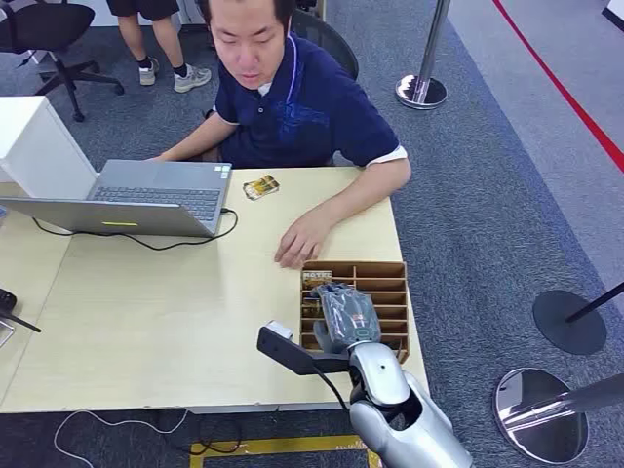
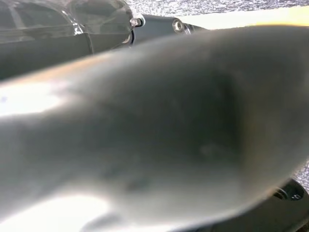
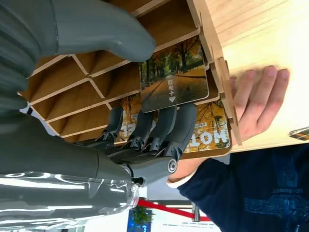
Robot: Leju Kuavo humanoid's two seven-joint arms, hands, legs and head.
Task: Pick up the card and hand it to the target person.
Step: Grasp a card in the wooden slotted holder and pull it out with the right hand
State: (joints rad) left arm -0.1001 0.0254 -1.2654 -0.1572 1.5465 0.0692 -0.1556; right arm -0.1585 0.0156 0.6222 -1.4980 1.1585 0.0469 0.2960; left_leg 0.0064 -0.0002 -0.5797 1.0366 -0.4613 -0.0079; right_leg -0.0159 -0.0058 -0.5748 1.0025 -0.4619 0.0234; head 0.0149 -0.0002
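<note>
Right robot hand [image 1: 346, 317] over the wooden card rack [image 1: 394, 292] at 5 o'clock on the counter [image 1: 184, 302]. In the right wrist view, dark fingers [image 3: 171, 128] under the autumn-scene card [image 3: 174, 82], thumb [image 3: 105, 31] apart above; card touched but apparently not yet pinched or lifted clear. Another card [image 1: 261, 186] at 12 o'clock beside the laptop [image 1: 133, 200]. Person's hand [image 1: 301, 244] resting just beyond the rack. Left robot hand: cannot tell. Pick barely under way; lift and handover both left.
</note>
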